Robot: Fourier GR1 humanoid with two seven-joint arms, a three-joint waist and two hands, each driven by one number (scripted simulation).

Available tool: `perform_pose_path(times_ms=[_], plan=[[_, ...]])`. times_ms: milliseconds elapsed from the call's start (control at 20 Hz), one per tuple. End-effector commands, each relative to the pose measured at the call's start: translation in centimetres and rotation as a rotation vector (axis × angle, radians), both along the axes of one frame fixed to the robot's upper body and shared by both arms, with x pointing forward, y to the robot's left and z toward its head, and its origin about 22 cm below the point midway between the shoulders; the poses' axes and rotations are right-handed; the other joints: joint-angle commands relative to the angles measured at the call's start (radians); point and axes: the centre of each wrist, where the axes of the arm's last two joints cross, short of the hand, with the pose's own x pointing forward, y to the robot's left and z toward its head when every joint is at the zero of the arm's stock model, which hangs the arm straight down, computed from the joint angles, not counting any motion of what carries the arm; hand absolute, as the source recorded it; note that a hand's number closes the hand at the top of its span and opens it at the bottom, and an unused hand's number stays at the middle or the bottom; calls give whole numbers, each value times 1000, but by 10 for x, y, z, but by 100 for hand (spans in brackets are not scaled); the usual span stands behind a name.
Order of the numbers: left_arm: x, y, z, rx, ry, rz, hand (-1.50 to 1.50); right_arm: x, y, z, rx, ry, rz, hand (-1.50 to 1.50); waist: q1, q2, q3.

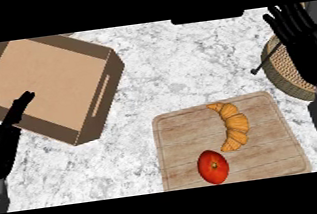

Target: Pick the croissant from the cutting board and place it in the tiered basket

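A golden croissant (232, 124) lies curved on the upper right part of the wooden cutting board (182, 146). The woven tiered basket (284, 69) sits at the right edge, partly hidden behind my right arm. My right hand (295, 23) is raised at the upper right with straight fingers pointing up, above and in front of the basket, holding nothing. My left hand (1, 137) shows at the lower left, fingers relaxed, over the corner of the cardboard box, well away from the croissant.
A large open cardboard box (43, 84) fills the upper left. A red tomato (213, 166) rests on the board's near edge, just below the croissant. White marble counter (178, 66) lies between box and board.
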Motion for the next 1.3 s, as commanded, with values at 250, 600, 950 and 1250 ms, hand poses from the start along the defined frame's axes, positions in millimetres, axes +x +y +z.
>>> perform_pose_path(times_ms=[250, 600, 950, 1250], plan=[[8, -18, 3, 108, -127, 91, 0, -45, -9, -62, 161, 140, -323, 150, -50, -4, -5], [-3, -12, -1, 57, -62, 106, 0, -112, -30, -123, -67, 364, -886, -150, -89, -11, -9], [7, -33, 0, 67, -83, 74, 0, -140, -21, -49, -386, 507, -673, -150, -53, -3, -11], [12, -42, 13, 76, -96, 44, 0, -132, -2, 3, -658, 671, -516, -150, -14, 0, -11]])
